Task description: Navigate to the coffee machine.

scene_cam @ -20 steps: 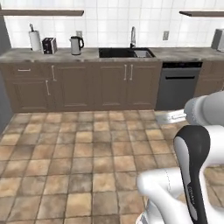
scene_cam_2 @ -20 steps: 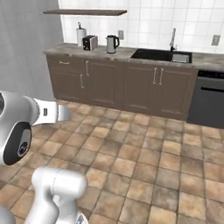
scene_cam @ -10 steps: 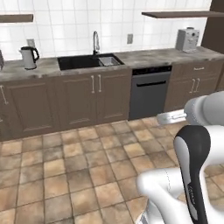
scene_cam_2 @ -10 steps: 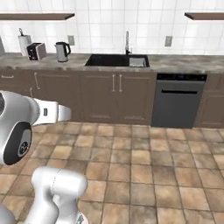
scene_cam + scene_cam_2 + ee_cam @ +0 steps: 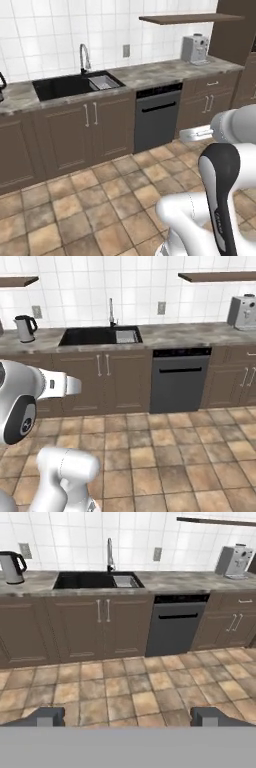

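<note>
Whole scene has slid leftward vs the earlier frames, so the base has driven/turned right along the cabinets; nothing on the surface moved itself. Toaster & paper roll are gone from view, and the coffee machine (image 5: 195, 48) now sits clear at the far right end of the surface (image 5: 150, 75), under the wall shelf (image 5: 190, 18), beside a tall dark cabinet (image 5: 235, 30). Also seen at right edge of right base view (image 5: 244, 311) and upper right of hand view (image 5: 233, 560).

Hand (image 5: 128, 717): fingertips stand wide apart at the bottom of hand view, nothing between them, carrying nothing.

Risks, as I judge: machine is well off to the right and far away, so stopping now would leave the base facing the sink (image 5: 65, 86) / dishwasher (image 5: 157, 117), not the target. Overshooting right could bring base or arm elbow into the tall cabinet. Driving in too close could bump the lower cabinet fronts w/ the arm folded forward.

Around: faucet (image 5: 84, 56) behind sink, kettle (image 5: 25, 327) at left on the surface, wall outlet (image 5: 126, 50), a second shelf (image 5: 15, 281) upper left. Tiled floor (image 5: 100, 200) between base & cabinets looks open; nothing stands in the path.
</note>
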